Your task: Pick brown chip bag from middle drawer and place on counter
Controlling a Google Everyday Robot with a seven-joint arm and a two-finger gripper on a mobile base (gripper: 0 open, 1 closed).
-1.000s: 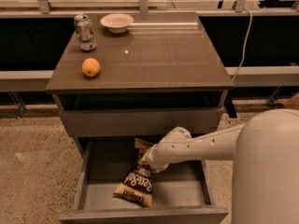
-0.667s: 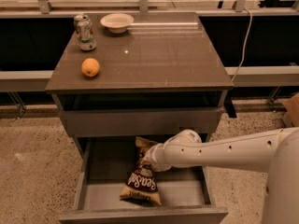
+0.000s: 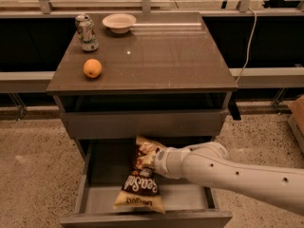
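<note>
The brown chip bag [image 3: 141, 184] hangs upright over the open middle drawer [image 3: 95, 201], white "Sea Salt" lettering showing, its cream-yellow lower end near the drawer's front panel. My gripper [image 3: 151, 159] sits at the end of the white arm that comes in from the right, and it holds the bag by its upper end, just below the closed upper drawer front. The fingers are hidden behind the bag. The counter [image 3: 161, 56] is the glossy dark top of the cabinet above.
On the counter stand a soda can [image 3: 87, 32] at the back left, a white bowl [image 3: 119, 22] at the back and an orange [image 3: 92, 68] at the left. A closed grey drawer front [image 3: 142, 123] lies between counter and open drawer. A cable [image 3: 247, 51] hangs at right.
The bag has been lifted off the drawer floor and now hangs higher from the gripper. The arm has shifted and its forearm now reaches in lower from the right.
</note>
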